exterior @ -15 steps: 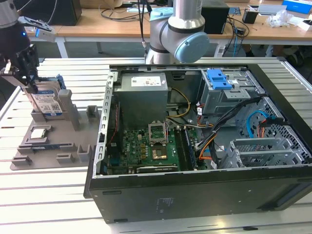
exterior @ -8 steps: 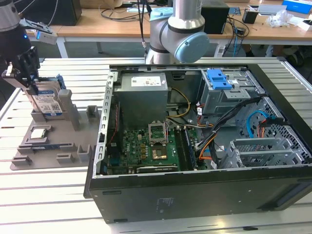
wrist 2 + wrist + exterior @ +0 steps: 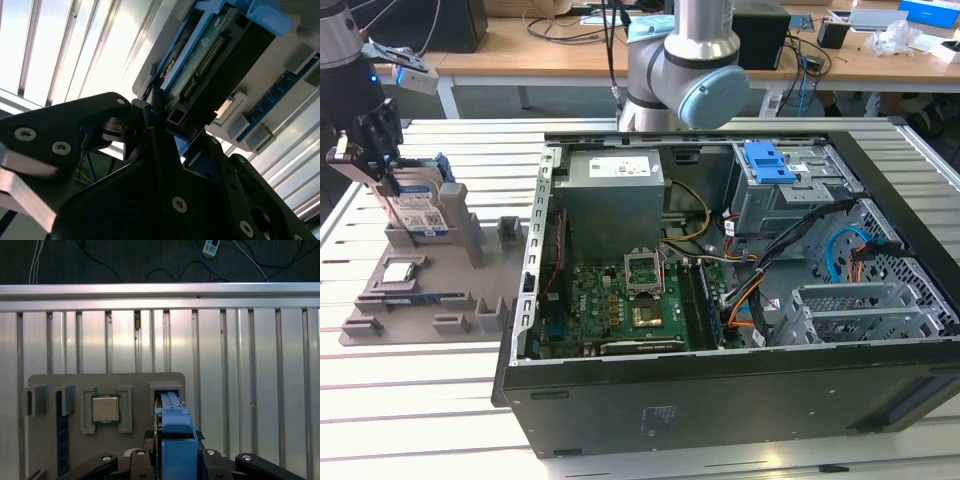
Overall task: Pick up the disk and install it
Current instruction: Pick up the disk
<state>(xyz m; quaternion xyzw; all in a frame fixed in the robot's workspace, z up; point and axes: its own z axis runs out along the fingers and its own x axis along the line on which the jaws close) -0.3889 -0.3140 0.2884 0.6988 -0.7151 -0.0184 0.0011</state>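
exterior view: gripper (image 3: pixel 386 172), jaws closed on disk (image 3: pixel 420 212), upright in slot at far edge of grey tray (image 3: pixel 440 275). risk: tilted lift could jam disk against slot walls.

Lab: opened computer case (image 3: pixel 700 410), cabled desks (image 3: pixel 520 58).

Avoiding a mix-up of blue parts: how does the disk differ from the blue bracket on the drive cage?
The disk stands on edge in the grey fixture outside the case; the blue bracket lies atop the drive cage inside it. The disk shows a labelled body in its rail; the blue bracket is plain plastic. The gripper is at the disk, away from the blue bracket. Both carry blue plastic.
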